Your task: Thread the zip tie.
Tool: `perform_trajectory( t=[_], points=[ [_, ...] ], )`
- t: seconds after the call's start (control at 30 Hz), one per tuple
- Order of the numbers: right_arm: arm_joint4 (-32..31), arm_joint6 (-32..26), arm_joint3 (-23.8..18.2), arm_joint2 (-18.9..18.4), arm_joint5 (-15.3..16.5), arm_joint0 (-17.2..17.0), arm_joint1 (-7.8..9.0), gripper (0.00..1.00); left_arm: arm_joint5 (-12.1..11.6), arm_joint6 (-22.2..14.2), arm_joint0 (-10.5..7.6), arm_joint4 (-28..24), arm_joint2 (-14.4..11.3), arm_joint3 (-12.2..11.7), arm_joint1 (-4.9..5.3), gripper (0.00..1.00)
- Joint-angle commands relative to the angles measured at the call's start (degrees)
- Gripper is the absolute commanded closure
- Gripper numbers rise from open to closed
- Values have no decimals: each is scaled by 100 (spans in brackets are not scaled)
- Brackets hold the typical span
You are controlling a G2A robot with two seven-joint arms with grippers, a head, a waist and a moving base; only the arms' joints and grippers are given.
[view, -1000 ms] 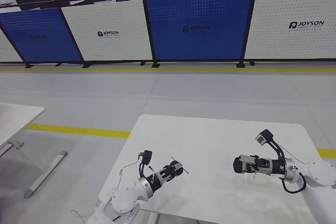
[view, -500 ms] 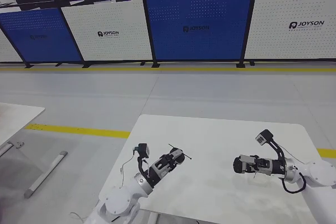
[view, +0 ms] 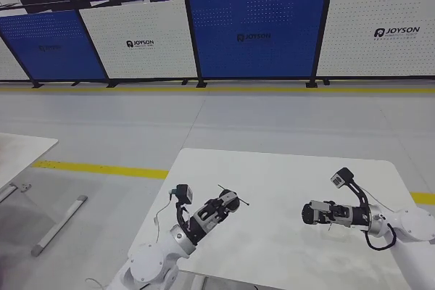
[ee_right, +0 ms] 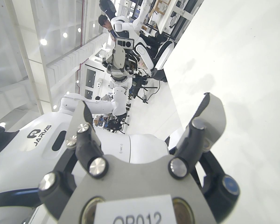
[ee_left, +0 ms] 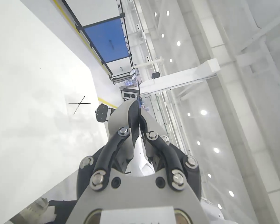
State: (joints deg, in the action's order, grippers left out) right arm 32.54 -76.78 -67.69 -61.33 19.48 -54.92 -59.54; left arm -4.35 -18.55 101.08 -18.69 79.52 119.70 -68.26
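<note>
Left gripper point(ee_left: 137, 109): fingers are pressed together on the zip tie point(ee_left: 138, 90); it is held above the near left part of the table point(view: 290, 170)
Zip tie: a thin black strip is clamped between the left fingers; in the left wrist view one end is seen sticking out past the fingertips; in the top view it slants across the gripper, with a short length on either side
Right gripper point(ee_right: 147, 103): fingers are spread apart with nothing between them; it is placed over the right part of the table, well apart from the tie
Hidden: the length of tie inside the grip is covered; head and tail cannot be told apart
Unclear: crossed dark lines point(ee_left: 79, 103) are seen on the table; whether they are strips or shadows cannot be told
</note>
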Motion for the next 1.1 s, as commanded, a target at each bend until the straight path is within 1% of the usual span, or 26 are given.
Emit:
perform_trajectory(
  t=[0.0,0.07,0.1,0.37,0.4,0.47,0.53,0.57,0.63,0.67,0.77,0.9,0.93,1.07],
  points=[
    [0,0,0,0,0,0,0,0,-286,85,101,-351,31,178,-13,100],
    [0,0,0,0,0,0,0,0,-547,113,219,-546,87,321,-18,100],
    [0,0,0,0,0,0,0,0,-619,115,297,-584,122,362,-15,100],
    [0,0,0,0,0,0,0,0,-601,128,305,-562,130,348,-14,100],
    [0,0,0,0,0,0,0,0,-526,216,258,-454,120,272,-15,100],
    [0,0,0,0,0,0,0,0,-350,407,119,-126,8,82,-23,100],
    [0,0,0,0,0,0,0,0,-206,586,-19,121,-143,-160,-38,100],
    [0,0,0,0,0,0,0,0,-165,702,-125,274,-242,-313,-50,100],
    [0,0,0,0,0,0,0,0,-139,903,-272,470,-399,-609,-73,100],
    [0,0,0,0,0,0,0,0,-162,1038,-378,610,-504,-788,-90,100],
    [0,0,0,0,0,0,0,0,-215,1301,-607,890,-770,-1248,-134,100],
    [0,0,0,0,0,0,0,0,-305,1562,-823,1368,-1035,-1765,-174,100],
    [0,0,0,0,0,0,0,0,-337,1620,-845,1389,-1053,-1796,-180,100],
    [0,0,0,0,0,0,0,0,-337,1620,-845,1389,-1053,-1796,-180,100]
  ],
)
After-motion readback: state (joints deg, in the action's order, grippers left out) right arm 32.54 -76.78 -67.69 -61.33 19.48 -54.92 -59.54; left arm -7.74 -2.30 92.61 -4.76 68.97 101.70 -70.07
